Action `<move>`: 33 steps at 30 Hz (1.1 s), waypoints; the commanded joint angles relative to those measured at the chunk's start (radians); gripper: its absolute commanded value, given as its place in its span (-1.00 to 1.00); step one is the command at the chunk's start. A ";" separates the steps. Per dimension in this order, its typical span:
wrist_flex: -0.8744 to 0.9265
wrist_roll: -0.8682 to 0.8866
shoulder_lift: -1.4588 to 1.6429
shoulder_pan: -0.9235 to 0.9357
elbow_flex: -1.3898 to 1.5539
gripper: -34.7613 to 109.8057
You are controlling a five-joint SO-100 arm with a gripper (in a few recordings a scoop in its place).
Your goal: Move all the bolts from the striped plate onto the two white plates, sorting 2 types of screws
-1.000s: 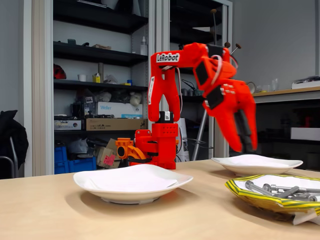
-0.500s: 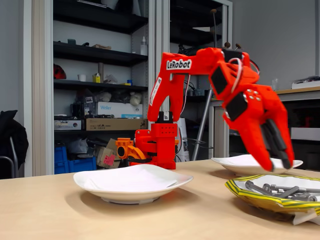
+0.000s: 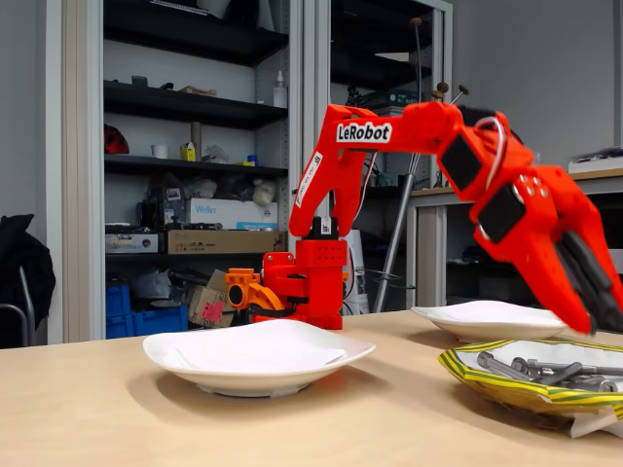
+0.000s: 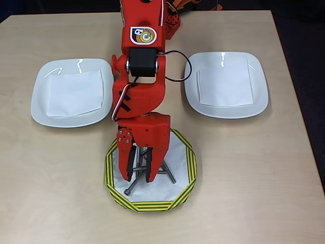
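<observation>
Gripper (image 4: 139,177) hangs over the striped plate (image 4: 185,184), fingers slightly parted and empty, poised above the bolts (image 4: 152,170) for a pick, it seems. Bolts lie heaped mid-plate; I cannot count them or tell the two kinds apart. Two white plates, one left (image 4: 40,109), one right (image 4: 259,99), wait bare for sorting.

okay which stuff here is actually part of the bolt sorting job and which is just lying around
Job: bolts, striped plate, left white plate, right white plate, gripper open above the bolts.

Lying about: shelves with boxes and blue crates behind the table.
</observation>
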 commanded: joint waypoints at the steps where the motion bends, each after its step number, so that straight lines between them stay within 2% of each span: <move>1: -0.063 0.012 0.021 -0.002 0.055 -0.34; 14: -0.054 0.003 -0.089 0.040 -0.005 -0.37; 20: 0.014 -0.012 -0.163 0.051 -0.117 -0.52; 27: 0.218 -0.147 -0.186 0.077 -0.344 -0.52; 33: 0.535 -0.233 -0.219 0.089 -0.710 -0.52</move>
